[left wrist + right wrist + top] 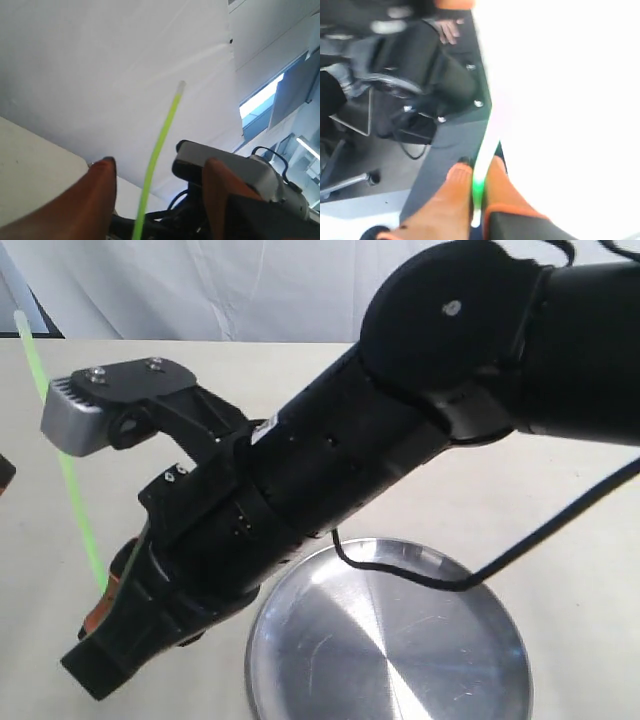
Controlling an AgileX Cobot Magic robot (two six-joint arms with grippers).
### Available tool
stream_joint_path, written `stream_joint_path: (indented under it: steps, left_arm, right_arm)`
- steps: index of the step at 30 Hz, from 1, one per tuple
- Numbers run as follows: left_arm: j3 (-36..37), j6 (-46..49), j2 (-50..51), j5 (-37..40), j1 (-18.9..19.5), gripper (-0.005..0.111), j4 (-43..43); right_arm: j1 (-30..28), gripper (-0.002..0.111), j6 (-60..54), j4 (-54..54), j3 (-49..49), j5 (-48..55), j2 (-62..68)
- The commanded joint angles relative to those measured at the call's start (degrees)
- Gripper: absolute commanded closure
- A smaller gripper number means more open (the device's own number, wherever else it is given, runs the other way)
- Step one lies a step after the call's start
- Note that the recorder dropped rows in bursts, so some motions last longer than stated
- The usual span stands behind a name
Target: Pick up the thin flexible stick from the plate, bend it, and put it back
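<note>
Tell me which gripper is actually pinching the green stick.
The right gripper: it is shut tight on the stick's lower end. The left gripper stands wide open, with the stick still ahead of its fingertips.

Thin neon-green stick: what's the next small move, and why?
Probably move the left gripper forward and close it on the thin neon-green plastic stick. It is still ahead of that gripper's open fingers, while the right gripper is shut on its lower end, off the round silver metal plate. Bending likely needs both grips.
</note>
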Motion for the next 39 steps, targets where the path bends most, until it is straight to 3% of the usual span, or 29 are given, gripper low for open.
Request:
stream_joint_path:
  steps: [1,5,11,18,28,39]
  left_arm:
    - [0.3,-7.1,0.1,-0.7,-0.1,0.058,7.8]
    - [0.3,-7.9,0.3,1.4,-0.1,0.067,14.1]
    - [0.3,-6.8,0.4,5.7,-0.1,0.106,19.8]
    - [-3.9,1.9,4.4,1.2,-0.1,0.106,22.5]
    - [-13.6,3.1,25.5,-2.9,-0.1,0.106,39.1]
    - [-16.2,19.2,32.3,-1.9,-0.1,0.106,39.8]
  right_arm:
    - [0.0,0.109,-2.0,1.3,-2.2,4.1,3.6]
    - [0.0,0.109,-8.0,7.0,-3.5,11.6,4.8]
    - [0.0,0.109,-7.6,6.9,-3.5,16.8,2.3]
    - [-0.1,0.109,-5.4,7.1,-3.5,17.7,-3.7]
    - [-0.1,0.109,-2.3,7.0,0.1,19.2,-6.3]
    - [-0.1,0.109,1.0,6.3,2.8,18.9,-13.8]
